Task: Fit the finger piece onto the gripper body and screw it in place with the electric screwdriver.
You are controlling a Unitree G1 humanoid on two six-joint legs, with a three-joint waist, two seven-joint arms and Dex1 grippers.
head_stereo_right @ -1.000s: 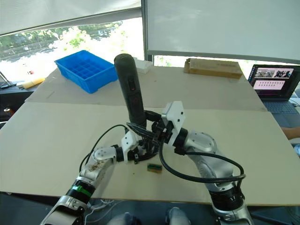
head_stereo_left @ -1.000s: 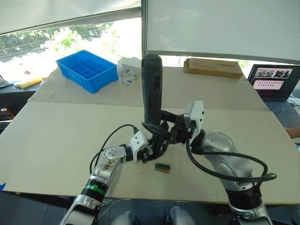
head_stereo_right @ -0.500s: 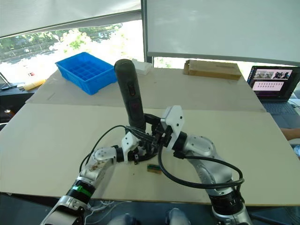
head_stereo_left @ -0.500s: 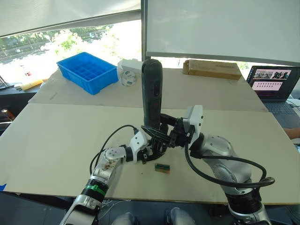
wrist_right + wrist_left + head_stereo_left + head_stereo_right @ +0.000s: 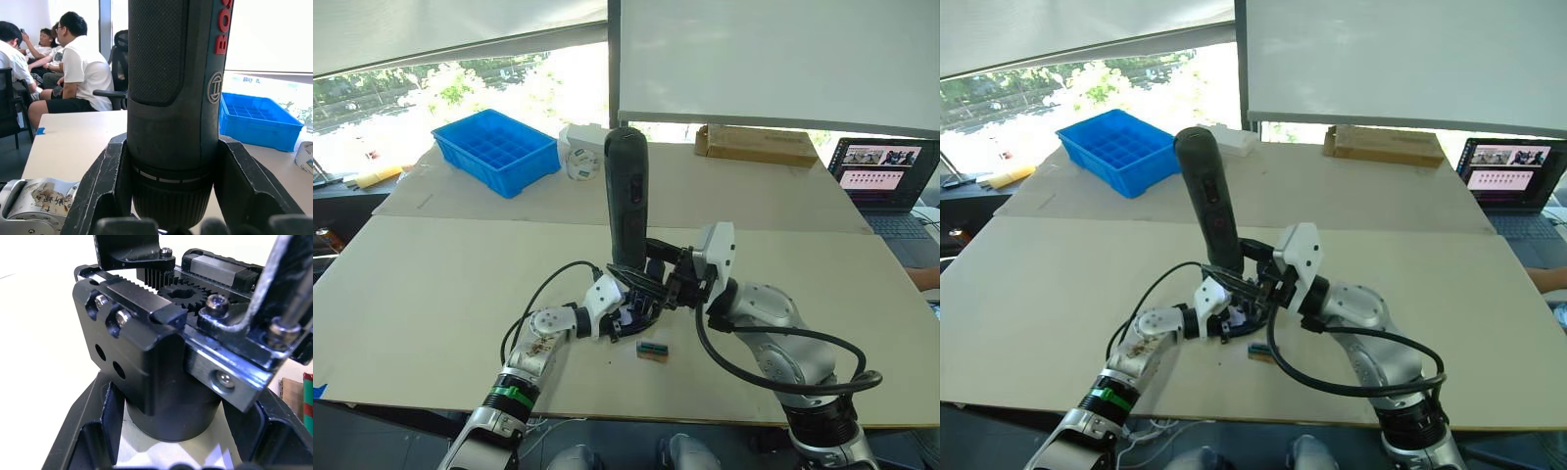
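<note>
Your right claw is clenched on the electric screwdriver, which stands nearly upright at the middle of the desk, its butt end up and tilted slightly toward 11 o'clock. In the right wrist view, the two black fingers press against the barrel on both sides, just above the collar.

Your left claw is clenched on the gripper body, directly below the screwdriver's lower end. In the left wrist view, its round base sits between the fingers, with the geared top and bracket screws facing the camera. A thin metal shaft comes down onto the bracket at one corner of that view; you cannot tell whether it is seated in a screw. The finger piece cannot be picked out among the black parts.

A small green-brown block lies on the desk just beside the left claw, toward 5 o'clock. A blue compartment tray sits far off at 10 o'clock, a cardboard box at 1 o'clock, and a laptop at 2 o'clock. People are seated in the background of the right wrist view.
</note>
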